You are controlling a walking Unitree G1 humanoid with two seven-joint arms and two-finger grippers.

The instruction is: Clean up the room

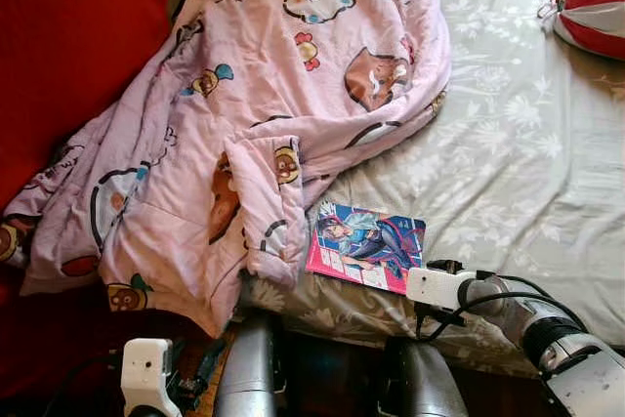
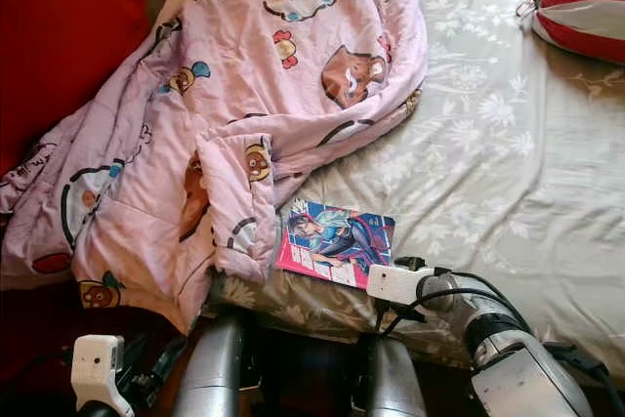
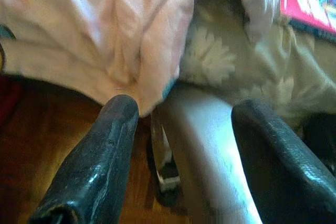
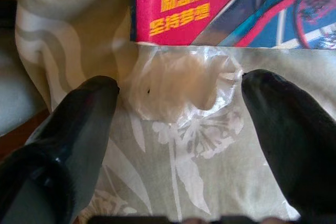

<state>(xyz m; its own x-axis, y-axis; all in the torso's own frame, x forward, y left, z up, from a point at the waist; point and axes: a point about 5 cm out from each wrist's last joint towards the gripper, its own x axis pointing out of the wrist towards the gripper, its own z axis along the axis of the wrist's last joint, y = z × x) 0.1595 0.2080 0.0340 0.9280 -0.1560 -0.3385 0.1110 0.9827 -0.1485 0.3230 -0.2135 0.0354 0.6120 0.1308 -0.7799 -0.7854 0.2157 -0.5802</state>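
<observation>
- I see the comic book lying low in the frame's centre on the floral bedsheet, beside the pink cartoon quilt.
- My right gripper hangs spread apart, a crumpled clear wrapper between its fingers, the book just beyond.
- My left gripper sits parted at lower left.

— What lies on the bed?
— A pink cartoon-print quilt, rumpled over its left half, one corner hanging past the near edge. A red-and-white striped pillow sits toward the far right corner.
— And around it?
— A red surface along the left edge; brown wooden floor below the near edge.
</observation>
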